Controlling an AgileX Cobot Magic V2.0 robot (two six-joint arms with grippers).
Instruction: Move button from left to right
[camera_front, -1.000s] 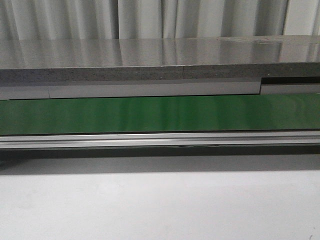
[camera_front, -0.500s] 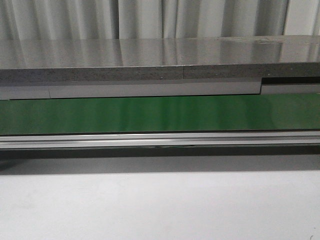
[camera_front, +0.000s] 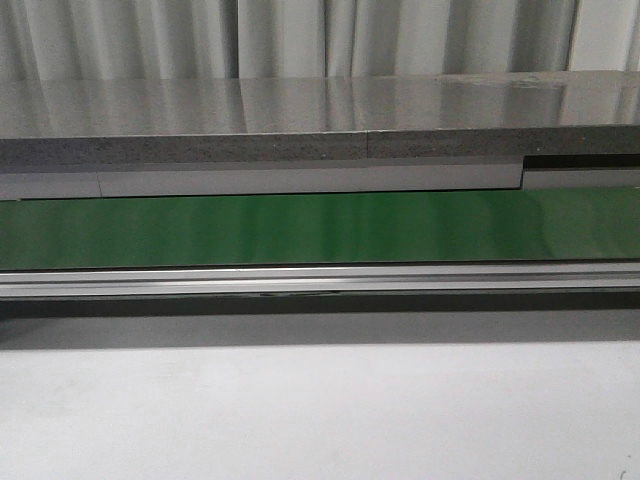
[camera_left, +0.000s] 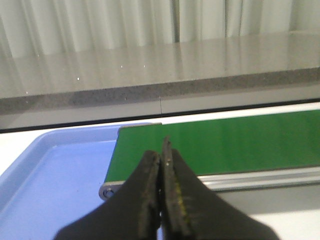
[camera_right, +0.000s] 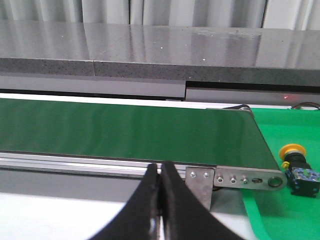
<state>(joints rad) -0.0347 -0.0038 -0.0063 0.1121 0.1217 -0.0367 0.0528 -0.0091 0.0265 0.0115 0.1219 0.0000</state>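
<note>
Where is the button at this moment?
Only the right wrist view shows the button: it lies on the green mat, just past the right end of the conveyor belt, untouched by either gripper.

Pale pleated curtains (camera_front: 300, 38) hang along the far side behind a glossy grey speckled counter (camera_front: 300, 120); nearer runs a green conveyor belt (camera_front: 300, 228) with an aluminium rail (camera_front: 300, 280), then a white tabletop (camera_front: 300, 410)

Soft, even, somewhat dim light; pale vertical streaks of glare lie on the glossy grey counter (camera_front: 300, 105) and the green belt (camera_front: 320, 228); a dark shadow band runs under the belt rail; both wrist views are slightly soft, their near tools blurred.
</note>
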